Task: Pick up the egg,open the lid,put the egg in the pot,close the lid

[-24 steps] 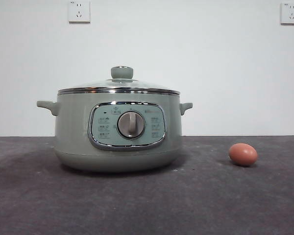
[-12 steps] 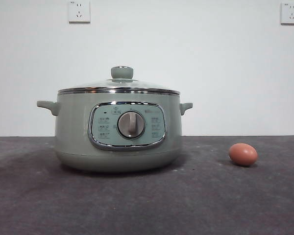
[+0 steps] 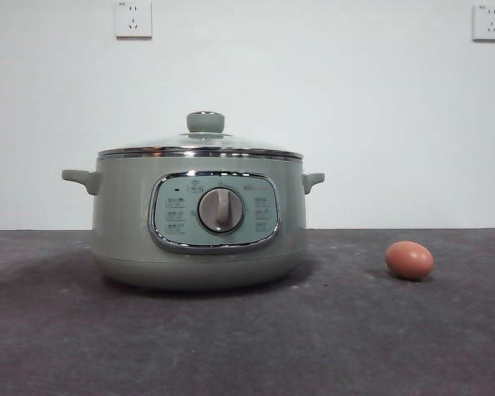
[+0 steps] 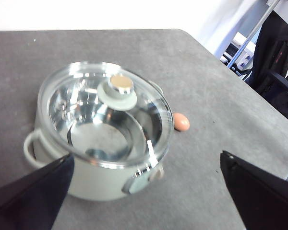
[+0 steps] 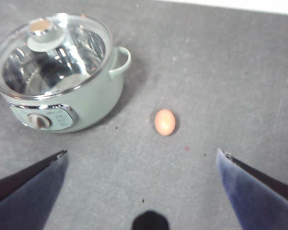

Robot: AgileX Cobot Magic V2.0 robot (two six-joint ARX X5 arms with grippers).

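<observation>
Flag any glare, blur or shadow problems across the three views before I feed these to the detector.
Front view: even light, sharp; soft shadow under the pot and beside the egg. Left wrist view: strong reflections on the lid, overexposed background at the top, the left gripper blurred at the picture's edge. Right wrist view: glare on the glass, the egg crisp, the right gripper soft and bluish.
</observation>
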